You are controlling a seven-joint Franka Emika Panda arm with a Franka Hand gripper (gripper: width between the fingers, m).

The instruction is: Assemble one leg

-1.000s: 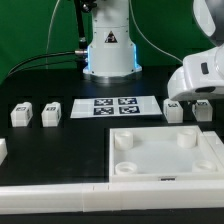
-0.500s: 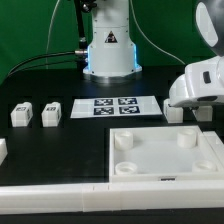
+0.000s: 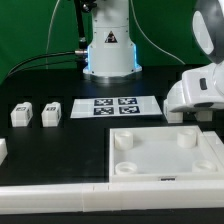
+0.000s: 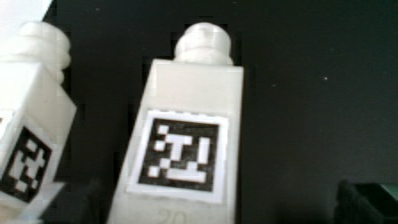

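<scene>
leg: tag up, beside a second leg
gripper: above them, finger state unclear
panel: round sockets face up

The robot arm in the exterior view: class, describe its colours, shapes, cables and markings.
The arm has smooth, rounded white casing. Its base is a white column with a blue glow and a black triangle mark. Black cables run beside it.

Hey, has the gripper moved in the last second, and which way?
Yes. Judged against the marker board, the gripper has come lower.
</scene>
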